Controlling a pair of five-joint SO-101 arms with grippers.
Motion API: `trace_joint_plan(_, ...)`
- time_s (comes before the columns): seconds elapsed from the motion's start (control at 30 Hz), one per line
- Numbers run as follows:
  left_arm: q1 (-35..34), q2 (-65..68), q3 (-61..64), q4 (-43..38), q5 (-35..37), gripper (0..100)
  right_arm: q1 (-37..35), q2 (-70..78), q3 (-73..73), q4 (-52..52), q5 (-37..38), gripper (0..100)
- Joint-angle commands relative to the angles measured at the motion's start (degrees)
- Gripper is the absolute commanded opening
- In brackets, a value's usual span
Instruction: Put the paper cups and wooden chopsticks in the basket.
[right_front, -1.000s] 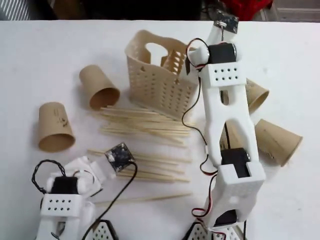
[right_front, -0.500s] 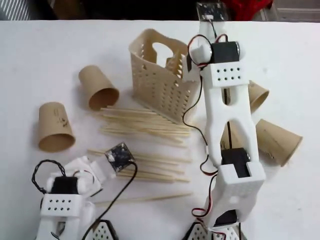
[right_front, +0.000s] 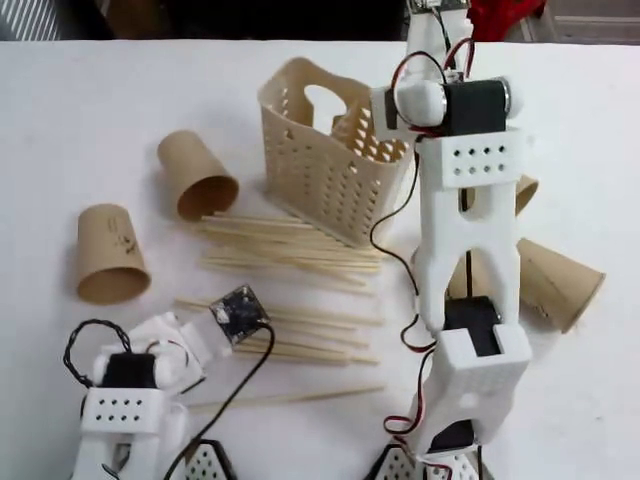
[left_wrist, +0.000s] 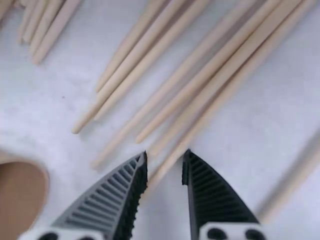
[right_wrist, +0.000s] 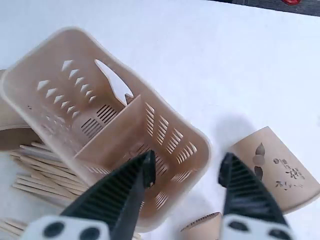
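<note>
High view showed me the beige perforated plastic basket (right_front: 325, 165) standing upright near the middle of the white table (right_front: 100, 90). Two brown paper cups lay on their sides to one side of it, one cup (right_front: 197, 175) near the basket and another cup (right_front: 110, 255) further out toward the left arm (right_front: 130, 390). Two more lay on the basket's other side: one cup (right_front: 560, 285) in plain sight and a second cup (right_front: 522, 190) mostly hidden behind the right arm (right_front: 468, 220), which stretched out alongside the basket. Pale wooden chopsticks (right_front: 290, 250) were strewn flat on the table in front of the basket, between the two arms.

From the left wrist view I saw the left gripper (left_wrist: 165, 157) low over a fan of chopsticks (left_wrist: 200, 85), its jaws parted only a little and holding nothing. The end of one stick lay in line with the gap, and I could not tell whether either jaw touched it. A cup's rim (left_wrist: 17, 192) sat just beside that gripper.

From the right wrist view, the right gripper (right_wrist: 187, 162) hung above a corner of the basket (right_wrist: 100, 110), jaws spread wide and empty. One tip was over the basket's inside, the other over the table between the basket and a printed cup (right_wrist: 277, 170). A divider split the basket into two compartments, and what I could see of both looked bare.
</note>
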Motion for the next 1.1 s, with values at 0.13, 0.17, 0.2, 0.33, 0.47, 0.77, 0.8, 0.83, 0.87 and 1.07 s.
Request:
trace_joint_plan(0.13, 0.0, 0.5, 0.2, -1.1, 0.9, 15, 0.7, -17.1, 5.5, 0.1, 1.5, 3.2)
trace_joint_plan(0.17, 0.0, 0.5, 0.2, -1.1, 0.9, 15, 0.7, -19.9, 7.6, 0.1, 1.6, 4.0)
trace_joint_plan(0.2, 0.0, 0.5, 0.2, -1.1, 0.9, 15, 0.7, -22.7, 10.2, 0.1, 2.9, 5.0)
trace_joint_plan(0.33, -0.1, 0.5, 0.2, -1.1, 1.0, 15, 1.2, -33.0, 24.2, 0.1, 11.7, 8.4)
trace_joint_plan(0.47, -0.1, 0.5, 0.2, -1.1, 1.0, 15, 5.7, -41.7, 38.9, -0.6, 24.2, 9.5)
trace_joint_plan(0.77, -0.1, 0.5, 0.2, -1.1, 1.0, 15, 33.3, -56.8, 66.5, -5.9, 55.6, 9.8)
trace_joint_plan(0.8, -0.1, 0.5, 0.2, -1.1, 1.0, 15, 35.8, -56.8, 70.3, -8.9, 58.0, 9.9)
trace_joint_plan(0.83, -0.1, 0.5, 0.2, -1.1, 1.0, 15, 37.6, -56.9, 74.2, -11.9, 60.4, 9.9)
trace_joint_plan(0.87, -0.1, 0.5, 0.2, -1.1, 1.0, 15, 39.1, -56.8, 77.9, -15.0, 62.4, 9.9)
trace_joint_plan(1.07, -0.1, 0.5, 0.2, -1.1, 1.0, 15, 46.6, -57.1, 93.7, -31.3, 68.4, 14.2)
